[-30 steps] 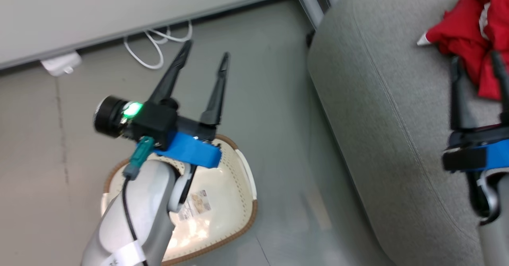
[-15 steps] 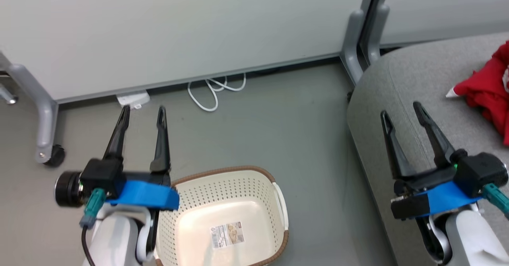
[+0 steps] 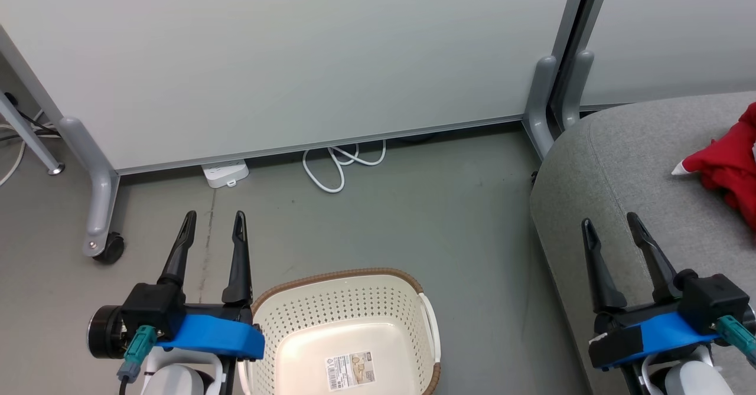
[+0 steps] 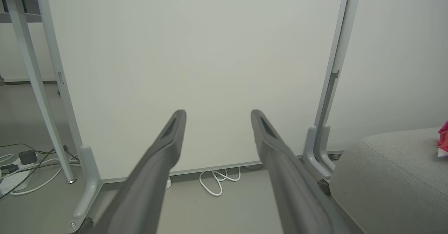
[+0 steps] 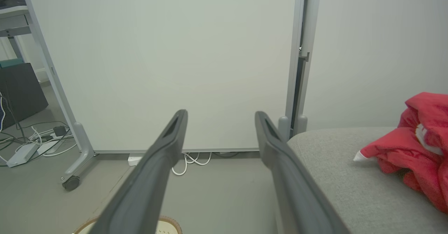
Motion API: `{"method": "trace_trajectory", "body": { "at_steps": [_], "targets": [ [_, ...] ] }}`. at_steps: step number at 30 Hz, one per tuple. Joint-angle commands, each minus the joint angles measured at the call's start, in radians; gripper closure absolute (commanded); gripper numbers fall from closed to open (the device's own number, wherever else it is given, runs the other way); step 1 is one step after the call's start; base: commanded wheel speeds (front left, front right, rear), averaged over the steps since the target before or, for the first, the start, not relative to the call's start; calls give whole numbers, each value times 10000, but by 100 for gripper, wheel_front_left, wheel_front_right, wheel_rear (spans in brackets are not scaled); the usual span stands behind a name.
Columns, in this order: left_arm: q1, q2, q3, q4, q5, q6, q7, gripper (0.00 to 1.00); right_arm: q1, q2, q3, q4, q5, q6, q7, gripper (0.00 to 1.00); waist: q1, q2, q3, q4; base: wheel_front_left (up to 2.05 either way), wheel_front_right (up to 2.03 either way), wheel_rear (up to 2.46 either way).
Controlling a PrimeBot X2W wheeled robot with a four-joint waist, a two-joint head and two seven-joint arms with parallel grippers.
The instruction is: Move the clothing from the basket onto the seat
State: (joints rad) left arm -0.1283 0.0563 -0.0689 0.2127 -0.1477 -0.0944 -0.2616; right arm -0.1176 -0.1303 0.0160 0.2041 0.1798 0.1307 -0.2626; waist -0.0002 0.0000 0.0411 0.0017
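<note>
Backdrop: white partition panel (image 3: 295,58) on grey legs, with a caster (image 3: 110,248) at left. A looped white cable (image 3: 336,170) and a power strip (image 3: 225,173) lie on the floor at its base. Left claw (image 3: 214,218): fingers spread apart, just left of the basket (image 3: 354,300). Right claw (image 3: 609,221): fingers spread apart, over the sofa (image 3: 620,165) near its rounded corner. The basket stands on the floor, its bottom showing a label (image 3: 351,370). Red clothing (image 3: 729,167) lies on the sofa, beyond the right claw and apart from it.
</note>
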Motion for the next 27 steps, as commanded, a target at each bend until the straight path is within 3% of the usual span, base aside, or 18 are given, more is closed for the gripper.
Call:
{"method": "trace_trajectory", "body": {
  "at_steps": [1, 24, 25, 27],
  "targets": [
    [70, -21, 98, 15, 23, -51, -50, 0, 146, 91, -14, 25, 15, 1, -34, 0, 2, 0, -11, 0, 0, 0, 0],
    [357, -63, 5, 378, -265, -49, -51, 0, 455, 277, 51, 416, 123, 1, -34, 0, 2, 0, -263, 66, 0, 0, 0],
    [269, -52, 0, 386, -224, -81, 5, 100, 387, 274, 52, 429, 69, 0, 3, 100, 2, 0, -265, 64, 0, 0, 0],
    [384, -54, -7, 562, -238, -81, 49, 100, 439, 293, 64, 600, 88, 0, 27, 100, 2, 0, -266, 63, 0, 0, 0]
  ]
}}
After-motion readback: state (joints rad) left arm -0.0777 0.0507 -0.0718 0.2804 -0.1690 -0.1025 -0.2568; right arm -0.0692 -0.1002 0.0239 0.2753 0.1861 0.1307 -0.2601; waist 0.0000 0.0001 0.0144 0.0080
